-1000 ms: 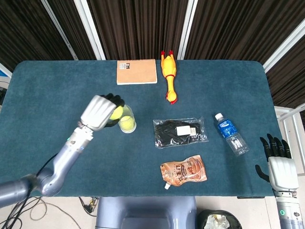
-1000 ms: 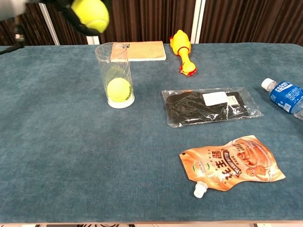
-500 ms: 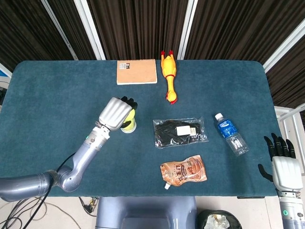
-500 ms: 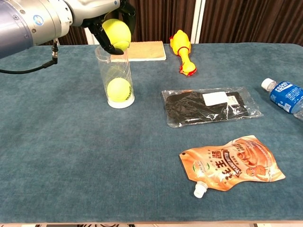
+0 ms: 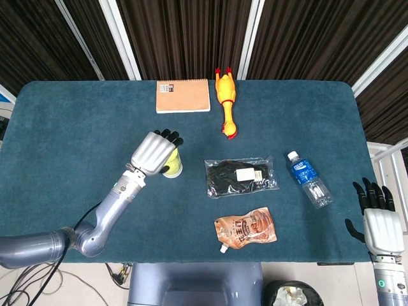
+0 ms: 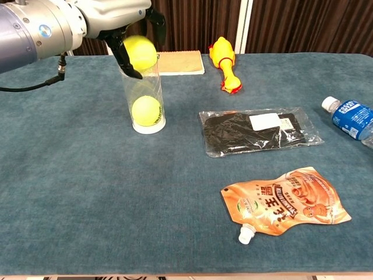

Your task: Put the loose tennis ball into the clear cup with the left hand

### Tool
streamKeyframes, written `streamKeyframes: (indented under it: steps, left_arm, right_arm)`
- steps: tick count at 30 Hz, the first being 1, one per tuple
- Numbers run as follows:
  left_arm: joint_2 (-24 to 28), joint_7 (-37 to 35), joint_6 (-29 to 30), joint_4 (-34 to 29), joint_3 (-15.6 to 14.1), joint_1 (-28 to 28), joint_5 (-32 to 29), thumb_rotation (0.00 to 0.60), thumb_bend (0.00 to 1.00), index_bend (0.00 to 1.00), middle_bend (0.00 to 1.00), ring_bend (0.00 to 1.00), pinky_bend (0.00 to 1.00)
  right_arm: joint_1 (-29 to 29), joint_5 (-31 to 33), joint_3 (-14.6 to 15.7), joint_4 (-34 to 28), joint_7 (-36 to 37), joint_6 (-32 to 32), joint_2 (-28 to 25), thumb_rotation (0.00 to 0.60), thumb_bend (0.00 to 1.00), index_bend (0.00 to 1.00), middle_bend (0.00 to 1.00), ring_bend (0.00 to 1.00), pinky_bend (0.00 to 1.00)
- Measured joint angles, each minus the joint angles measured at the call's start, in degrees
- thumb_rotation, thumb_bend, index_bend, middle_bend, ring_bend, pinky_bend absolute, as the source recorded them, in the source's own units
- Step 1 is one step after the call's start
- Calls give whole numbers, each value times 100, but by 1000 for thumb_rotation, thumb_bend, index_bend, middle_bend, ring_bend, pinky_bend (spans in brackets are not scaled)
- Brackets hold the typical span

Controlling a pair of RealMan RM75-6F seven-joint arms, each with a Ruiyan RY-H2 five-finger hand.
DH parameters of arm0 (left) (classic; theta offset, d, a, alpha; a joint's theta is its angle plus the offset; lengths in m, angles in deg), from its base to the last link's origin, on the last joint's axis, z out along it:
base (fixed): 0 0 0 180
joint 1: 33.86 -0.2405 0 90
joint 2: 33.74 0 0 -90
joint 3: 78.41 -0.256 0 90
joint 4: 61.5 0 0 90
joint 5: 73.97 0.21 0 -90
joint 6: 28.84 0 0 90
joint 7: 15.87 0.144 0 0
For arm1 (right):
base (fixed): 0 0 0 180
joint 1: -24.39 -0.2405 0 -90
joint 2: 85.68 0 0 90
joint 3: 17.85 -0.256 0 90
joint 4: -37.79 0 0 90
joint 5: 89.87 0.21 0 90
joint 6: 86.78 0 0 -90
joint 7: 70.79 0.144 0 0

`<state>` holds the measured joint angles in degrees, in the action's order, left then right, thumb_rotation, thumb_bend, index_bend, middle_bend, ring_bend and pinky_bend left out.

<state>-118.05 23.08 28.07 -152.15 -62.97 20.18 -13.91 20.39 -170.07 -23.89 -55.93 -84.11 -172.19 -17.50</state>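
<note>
Nearest the robot, an orange spouted pouch (image 6: pixel 287 202) lies flat on the blue table (image 6: pixel 87 198), its white cap pointing toward the near edge. Off at the near right corner in the head view, the right hand (image 5: pixel 378 220) hangs just past the table edge, dark fingers apart, nothing in them.

Next back, a clear bag of dark fabric (image 6: pixel 259 131) with a white label, lying flat at mid-table. Out to the right, a water bottle (image 6: pixel 352 119) with a blue label, on its side, cap pointing away from the robot.

Now the action, left of the bag: the clear cup (image 6: pixel 143 96) stands upright on its white base, and there is already one tennis ball (image 6: pixel 145 110) sitting at the bottom of it. Right at the mouth of the cup is the loose tennis ball (image 6: pixel 140 52), with its lower part at or just inside the rim. The left hand (image 6: pixel 114 16) is over the top of it, dark fingers (image 6: pixel 125 58) curved down on either side of the ball and alongside the cup's upper wall. Whether they are gripping the ball or have let go, the chest view does not settle; from the head view the back of the hand covers the cup mouth.

At the far edge, a tan notebook (image 5: pixel 183 95) lies flat, and just right of it a yellow rubber chicken (image 5: pixel 226 101) is stretched out lengthwise, red feet away from the robot.
</note>
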Motion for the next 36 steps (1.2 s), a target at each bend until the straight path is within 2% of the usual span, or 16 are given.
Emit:
streamKeyframes:
  steps: [8, 11, 14, 17, 22, 25, 27, 30, 36]
  left_arm:
    - [199, 119, 204, -277, 9, 25, -60, 600, 1, 321, 266, 240, 444]
    - [237, 116, 380, -347, 37, 9, 2, 600, 31, 318, 270, 240, 450]
    - [360, 91, 747, -576, 58, -99, 215, 600, 39, 305, 269, 240, 454]
    - [672, 28, 1223, -1069, -31, -406, 548, 600, 39, 295, 264, 240, 454]
    - [1508, -193, 1961, -1962, -509, -1311, 1088, 600, 35, 278, 230, 239, 452]
    - [1899, -451, 2249, -2140, -902, -1794, 1405, 600, 24, 231, 149, 168, 395]
    - [2026, -692, 2404, -2111, -1156, -2077, 1625, 600, 14, 200, 93, 95, 323]
    - [2151, -986, 2583, -1903, -1506, -2483, 1777, 600, 10, 192, 61, 62, 280]
    - [2201, -1751, 2951, -1361, -1865, -3205, 1812, 600, 10, 184, 43, 29, 219]
  right_arm:
    - [-2, -29, 24, -27, 12, 10, -12, 600, 352, 106, 0, 5, 0]
    - [-2, -27, 18, -30, 11, 3, -16, 600, 352, 106, 0, 5, 0]
    - [-1, -27, 23, -33, 25, 13, -21, 600, 351, 106, 0, 5, 0]
    - [4, -43, 30, -61, 24, 0, -27, 600, 351, 106, 0, 6, 0]
    - [9, -90, 56, -94, -12, -18, -21, 600, 352, 106, 0, 5, 0]
    - [9, -94, 67, -112, -27, -8, -22, 600, 351, 106, 0, 5, 0]
    - [7, -87, 67, -119, -27, 1, -24, 600, 352, 106, 0, 6, 0]
    - [4, -78, 61, -115, -34, 3, -20, 600, 353, 106, 0, 5, 0]
    - [17, -117, 69, -137, -27, -36, -39, 600, 352, 106, 0, 5, 0]
